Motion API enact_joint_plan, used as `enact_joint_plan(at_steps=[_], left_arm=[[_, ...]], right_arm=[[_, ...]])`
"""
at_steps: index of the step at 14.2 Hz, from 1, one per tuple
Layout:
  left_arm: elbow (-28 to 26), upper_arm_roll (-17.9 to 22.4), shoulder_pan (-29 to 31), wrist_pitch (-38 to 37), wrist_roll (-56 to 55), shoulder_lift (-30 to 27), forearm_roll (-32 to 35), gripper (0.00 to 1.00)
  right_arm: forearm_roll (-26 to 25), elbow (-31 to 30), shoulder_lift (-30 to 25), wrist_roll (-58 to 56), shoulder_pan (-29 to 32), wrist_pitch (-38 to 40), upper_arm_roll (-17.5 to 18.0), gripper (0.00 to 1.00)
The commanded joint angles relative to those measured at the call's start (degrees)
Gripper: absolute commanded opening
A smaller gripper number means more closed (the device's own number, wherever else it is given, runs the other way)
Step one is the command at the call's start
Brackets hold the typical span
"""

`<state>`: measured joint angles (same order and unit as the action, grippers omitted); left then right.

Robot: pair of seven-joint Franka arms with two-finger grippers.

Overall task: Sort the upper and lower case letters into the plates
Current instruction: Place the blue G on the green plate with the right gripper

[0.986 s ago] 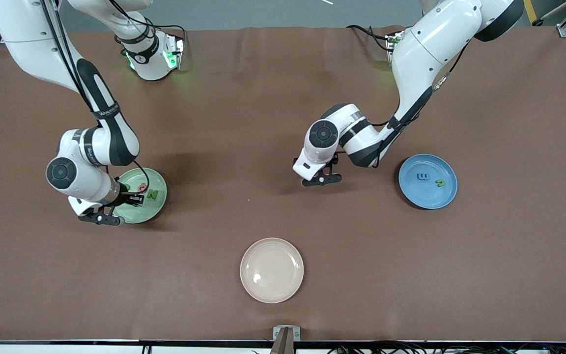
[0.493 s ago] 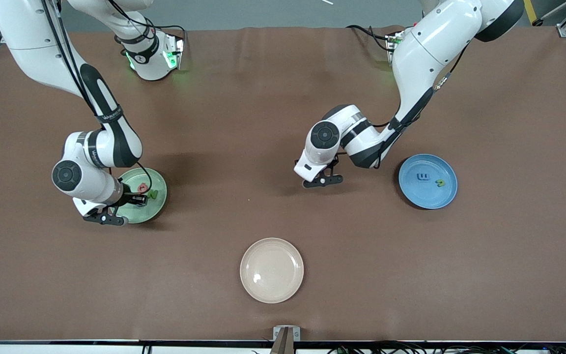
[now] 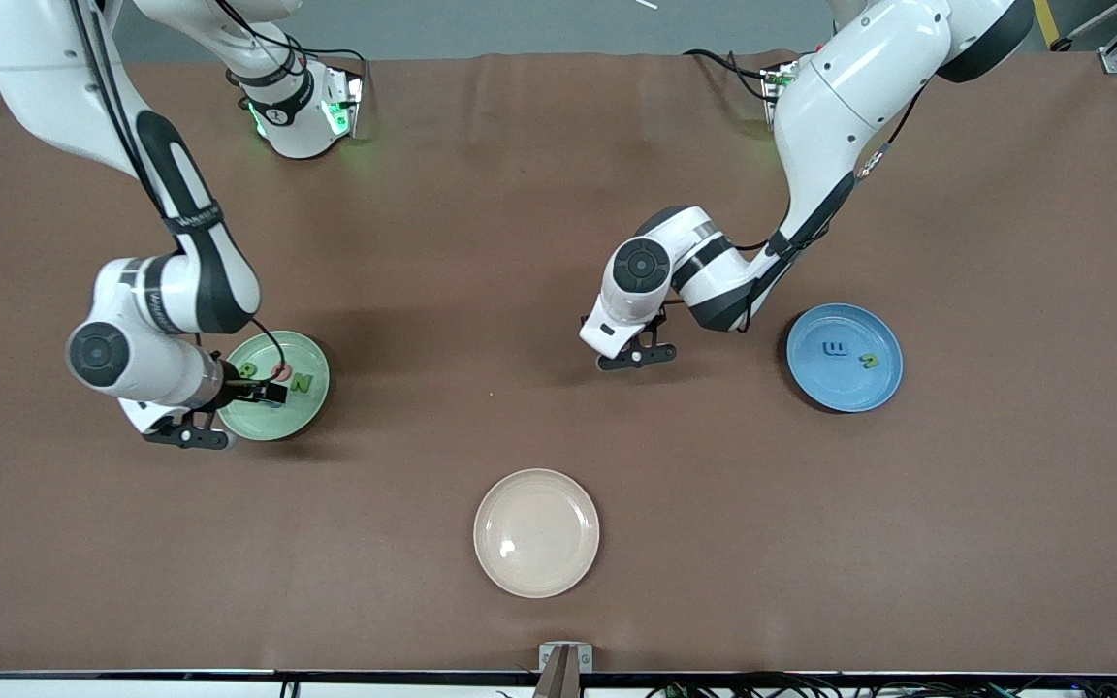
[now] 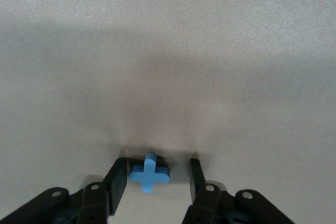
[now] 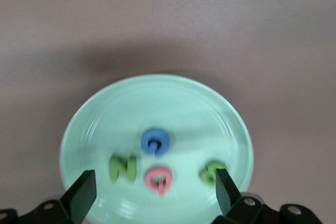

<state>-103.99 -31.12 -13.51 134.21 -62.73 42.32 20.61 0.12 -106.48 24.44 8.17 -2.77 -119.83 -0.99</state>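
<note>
1. Fingers (image 5: 84, 190) of the right gripper (image 5: 153, 184): wide apart, nothing between them, up over the pale green plate (image 5: 157, 103). Fingers (image 4: 118, 182) of the left gripper (image 4: 156, 178): apart as well, down at the brown tabletop (image 3: 520, 242), set on either side of the blue x (image 4: 149, 172); one pad close against the letter, a clear gap at the other, so not clamped.
2. Brown tabletop, with three plates well apart from one another.
3. Cream plate (image 3: 536, 557): close to the tabletop edge nearest the front camera, about midway along it, holding no letters.
4. Blue plate (image 3: 840, 390): toward the left arm's end of the tabletop, holding a blue m (image 3: 837, 348) and, just beside it, a green u (image 3: 869, 361).
5. Pale green plate: toward the right arm's end of the tabletop, partly covered by the right gripper in the front view.
6. Left gripper: low over the middle of the tabletop, between the two coloured plates and nearer to the blue one.
7. On the pale green plate, four capitals lying flat and close together: green N (image 5: 123, 168), pink Q (image 5: 159, 178), blue Q (image 5: 155, 141), green B (image 5: 211, 171).
8. Blue x: flat on the bare tabletop, on no plate.
</note>
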Motion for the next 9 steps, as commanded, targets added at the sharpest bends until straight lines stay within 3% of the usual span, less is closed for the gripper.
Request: enact_joint_plan(at_steps=[1,4,9], left_arm=[[-0.4,0.4,-0.4,0.5,-1.4,0.0,1.2,0.41],[-0.4,0.4,-0.4,0.5,-1.4,0.0,1.2,0.32],[-0.3,0.4,-0.5,0.3,-1.3,-0.7,2.1,0.23]], right_arm=[[-0.7,11.2,-3.5,-0.9,1.3,18.8,0.8,1.0],[-0.9,24.2,-3.6,-2.7,2.0,34.2,0.7,1.0],[-1.1,31.3,-3.8,-6.6,4.3,37.1,0.6,1.0]])
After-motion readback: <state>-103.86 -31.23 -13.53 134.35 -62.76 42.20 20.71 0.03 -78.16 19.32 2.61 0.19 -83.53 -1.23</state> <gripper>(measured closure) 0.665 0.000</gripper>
